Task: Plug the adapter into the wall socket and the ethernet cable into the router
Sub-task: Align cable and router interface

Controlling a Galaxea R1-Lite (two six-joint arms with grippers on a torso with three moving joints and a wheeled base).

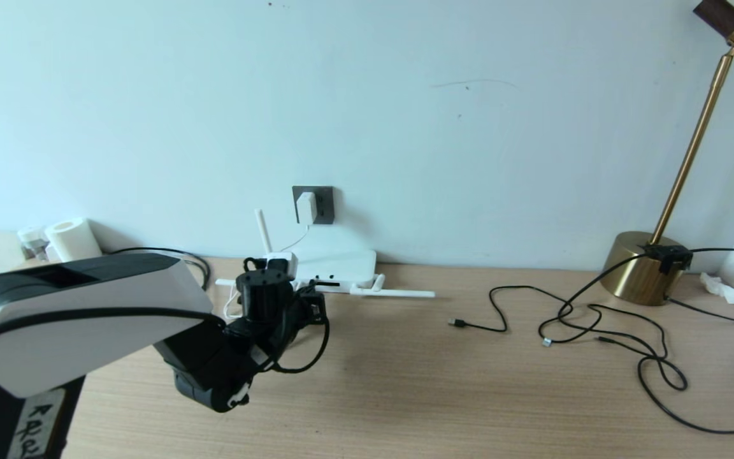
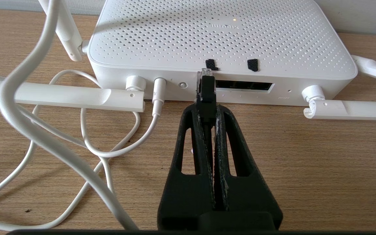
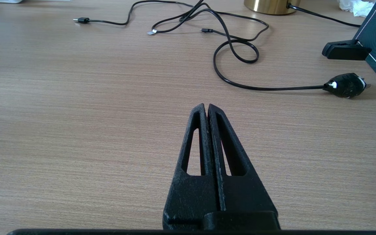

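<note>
The right end effector [image 3: 206, 107], pinched together and holding nothing, hangs low over bare worktop [image 3: 77, 130]. Farther in, the left end effector [image 2: 207, 109] is clamped on the ethernet cable [image 2: 205, 88], whose clear-tipped connector sits at the router's [image 2: 220, 36] dark port row. The router lies at the worktop's back edge against the wall. Above it, the adapter [image 1: 306, 208] sits plugged into the wall socket [image 1: 323, 204].

Your head camera looked down across the pale wooden desk [image 1: 405, 382]; the left wrist camera sat close behind the flat white perforated router [image 2: 220, 36] (both views shared it).
</note>
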